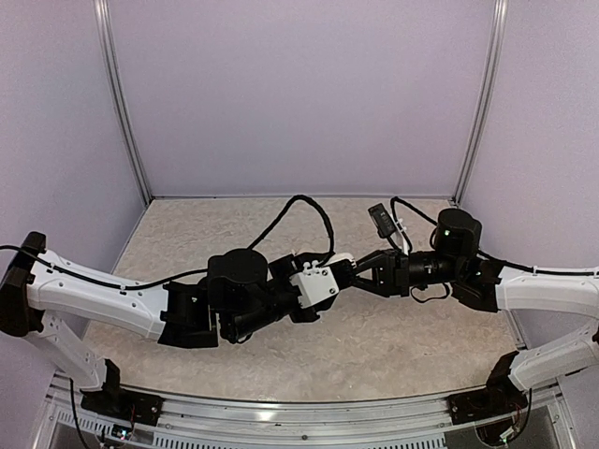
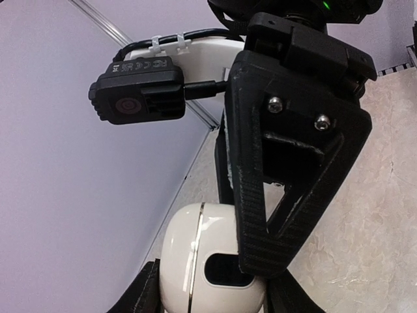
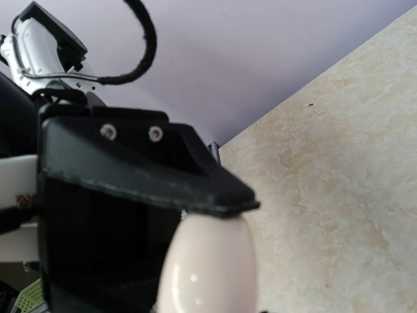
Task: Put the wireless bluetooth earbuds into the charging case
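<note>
Above the table's (image 1: 393,327) middle, the left gripper (image 1: 335,273) clamps the charging case (image 2: 195,261), long axis toward the right gripper (image 1: 359,271) just opposite. One right finger (image 2: 280,163) lies on it, but whether that claw grips I cannot tell. No earbuds show.

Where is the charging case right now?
The left wrist view shows the charging case between the left fingers; in the top view that is mid-scene, where the left gripper and right gripper meet over the table.

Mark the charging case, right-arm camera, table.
charging case (image 2: 179,254): left wrist view, white shell.
right-arm camera (image 2: 137,91): left wrist view, black front face.
table (image 2: 384,195): left wrist view, bare marbled top.
</note>
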Motion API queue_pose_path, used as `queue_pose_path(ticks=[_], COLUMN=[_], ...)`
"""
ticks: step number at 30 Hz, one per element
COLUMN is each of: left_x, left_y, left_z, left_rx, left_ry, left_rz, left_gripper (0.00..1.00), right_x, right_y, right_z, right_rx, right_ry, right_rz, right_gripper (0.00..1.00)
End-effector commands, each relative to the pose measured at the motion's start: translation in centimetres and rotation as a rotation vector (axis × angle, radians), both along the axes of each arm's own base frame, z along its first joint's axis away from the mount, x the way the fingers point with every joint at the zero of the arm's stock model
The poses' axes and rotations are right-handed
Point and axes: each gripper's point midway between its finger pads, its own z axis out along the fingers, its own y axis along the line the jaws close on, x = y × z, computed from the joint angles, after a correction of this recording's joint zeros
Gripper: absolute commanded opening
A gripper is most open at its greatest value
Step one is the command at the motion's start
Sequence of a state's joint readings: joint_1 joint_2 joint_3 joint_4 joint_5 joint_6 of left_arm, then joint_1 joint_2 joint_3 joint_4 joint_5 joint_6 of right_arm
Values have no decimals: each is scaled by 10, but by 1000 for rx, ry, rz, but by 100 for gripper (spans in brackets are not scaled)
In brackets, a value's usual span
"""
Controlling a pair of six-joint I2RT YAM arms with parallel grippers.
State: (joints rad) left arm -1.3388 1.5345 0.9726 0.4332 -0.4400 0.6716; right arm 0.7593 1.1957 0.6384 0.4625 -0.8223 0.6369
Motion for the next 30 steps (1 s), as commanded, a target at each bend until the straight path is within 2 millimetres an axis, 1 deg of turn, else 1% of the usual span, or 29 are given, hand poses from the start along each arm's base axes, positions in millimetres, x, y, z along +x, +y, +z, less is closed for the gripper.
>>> queue_pose_path(ticks=[1, 6, 10, 16, 18, 22, 24, 25, 28, 29, 30], left_x=[-6, -8, -8, -6, -6, -9, -13, -16, -27, -31, -35], left_y=[-6, -7, -8, -6, -5, -1, 2, 3, 9, 13, 14], left_z=[23, 22, 21, 20, 20, 21, 22, 20, 23, 27, 26], left_rx=[-65, -59, -58, -56, -62, -88, -100, -102, -126, -141, -143], left_ry=[-24, -28, -27, -29, -25, -8, 4, 15, 52, 66, 85], left_rz=[-22, -25, -23, -12, -5, -18, -41, -56, -111, -129, -149], left_gripper=[36, 36, 36, 36, 41, 58, 64, 67, 74, 75, 76], right_x=[0, 1, 2, 1, 1, 1, 1, 1, 0, 0, 0], right_y=[5, 6, 7, 7, 6, 6, 6, 6, 5, 5, 4], right_z=[8, 9, 9, 9, 8, 10, 10, 11, 15, 17, 17], right_rx=[19, 26, 31, 31, 28, 26, 18, 16, 10, 8, 2], right_ry=[-10, -2, 4, 5, 4, -13, -28, -37, -68, -81, -94], right_rz=[0, -5, -5, -1, -2, -1, -1, -1, -2, -1, 0], right_gripper=[33, 33, 36, 29, 25, 20, 19, 19, 18, 18, 17])
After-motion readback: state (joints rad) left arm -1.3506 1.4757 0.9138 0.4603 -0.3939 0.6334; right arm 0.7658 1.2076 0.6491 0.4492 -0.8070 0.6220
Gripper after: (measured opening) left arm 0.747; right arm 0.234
